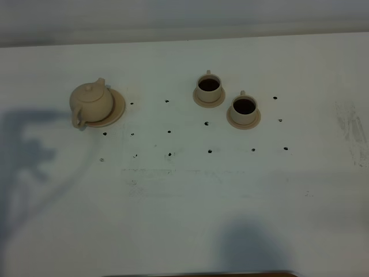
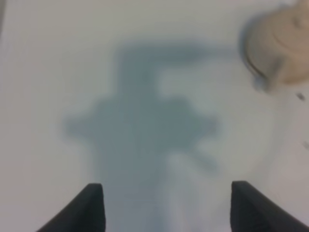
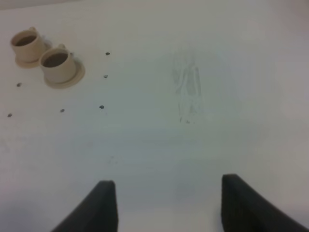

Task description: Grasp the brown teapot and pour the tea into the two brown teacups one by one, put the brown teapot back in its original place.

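The brown teapot [image 1: 91, 101] stands upright on its wide tan saucer [image 1: 118, 109] at the left of the white table; it also shows blurred in the left wrist view [image 2: 282, 46]. The two brown teacups [image 1: 209, 85] [image 1: 244, 107], each on a small saucer, stand at the centre right and hold dark tea; they also show in the right wrist view [image 3: 28, 43] [image 3: 56, 62]. My left gripper [image 2: 166, 208] is open and empty above bare table, apart from the teapot. My right gripper [image 3: 168, 205] is open and empty, far from the cups. Neither gripper shows in the exterior view.
Small black dots [image 1: 169, 131] mark the white tabletop between teapot and cups. A scuffed patch [image 1: 353, 124] lies at the right. A dark edge [image 1: 230, 274] runs along the table's front. Arm shadows fall at the left and front.
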### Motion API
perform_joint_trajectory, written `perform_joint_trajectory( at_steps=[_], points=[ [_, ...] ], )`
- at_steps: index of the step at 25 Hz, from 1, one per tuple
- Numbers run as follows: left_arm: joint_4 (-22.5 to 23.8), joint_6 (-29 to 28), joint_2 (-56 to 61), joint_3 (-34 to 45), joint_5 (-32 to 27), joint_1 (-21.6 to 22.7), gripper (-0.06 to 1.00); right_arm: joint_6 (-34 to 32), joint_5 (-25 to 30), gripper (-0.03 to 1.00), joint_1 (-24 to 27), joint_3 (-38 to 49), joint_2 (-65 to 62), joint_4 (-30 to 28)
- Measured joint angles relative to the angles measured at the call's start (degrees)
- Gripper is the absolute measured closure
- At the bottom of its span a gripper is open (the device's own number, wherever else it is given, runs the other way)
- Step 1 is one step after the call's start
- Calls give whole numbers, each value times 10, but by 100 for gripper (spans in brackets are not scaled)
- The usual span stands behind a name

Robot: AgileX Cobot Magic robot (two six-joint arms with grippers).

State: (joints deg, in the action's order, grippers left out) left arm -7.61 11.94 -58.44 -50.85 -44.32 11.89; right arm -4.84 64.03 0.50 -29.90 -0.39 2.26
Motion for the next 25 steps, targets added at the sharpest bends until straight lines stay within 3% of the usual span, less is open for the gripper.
perform_joint_trajectory(
  at_steps=[10, 17, 25],
  points=[
    [-76, 35, 295, 118, -103, 0, 41, 0, 0, 48, 0, 0, 0, 0],
    [-75, 22, 425, 160, -135, -5, 41, 0, 0, 48, 0, 0, 0, 0],
    [-46, 0, 521, 209, -140, -62, 41, 0, 0, 48, 0, 0, 0, 0]
  ],
)
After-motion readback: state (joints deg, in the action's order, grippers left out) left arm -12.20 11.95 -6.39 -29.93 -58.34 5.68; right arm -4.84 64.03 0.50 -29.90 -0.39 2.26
